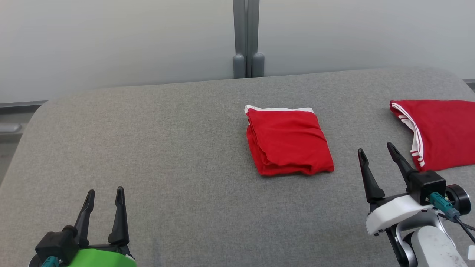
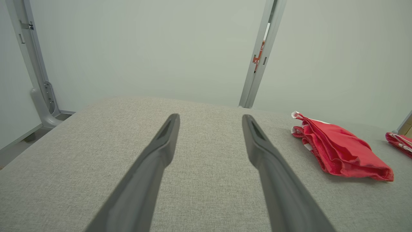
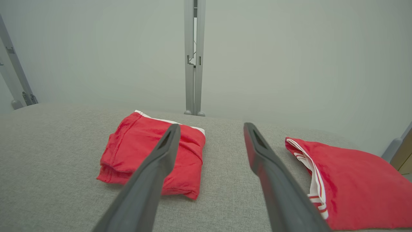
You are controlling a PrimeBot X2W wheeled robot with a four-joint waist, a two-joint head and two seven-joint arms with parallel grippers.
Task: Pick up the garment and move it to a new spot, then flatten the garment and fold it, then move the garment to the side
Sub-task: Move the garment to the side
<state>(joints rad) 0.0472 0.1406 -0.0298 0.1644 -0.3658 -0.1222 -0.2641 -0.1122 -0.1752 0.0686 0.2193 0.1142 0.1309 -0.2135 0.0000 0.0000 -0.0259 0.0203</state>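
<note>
Nearest the head camera sit both pincers, low over the grey table [image 1: 167, 148]: the left pincer [image 1: 105, 191] at lower left, the right pincer [image 1: 375, 148] at lower right; each has its fingers spread wide apart and holds nothing; neither touches cloth. Beyond them, about mid-table, lies the folded red garment [image 1: 287, 141], a compact packet with a white-trimmed edge on its far side and its layered edges toward the robot's left; it rests flat, apart from both pincers.

Relation of note: the packet lies ahead of and to the left of the right pincer, near it; the left pincer stands well apart from it across bare table; the right arm is judged the nearer. The packet's long axis appears to run near to far, skewed slightly rightward, though foreshortening leaves this uncertain.

Folding looks done; the shift to the side is judged outstanding.

Further right, a second red garment [image 1: 443, 133] lies at the table edge, just beyond the right pincer; behind all stands a pale partition wall [image 1: 111, 44].
</note>
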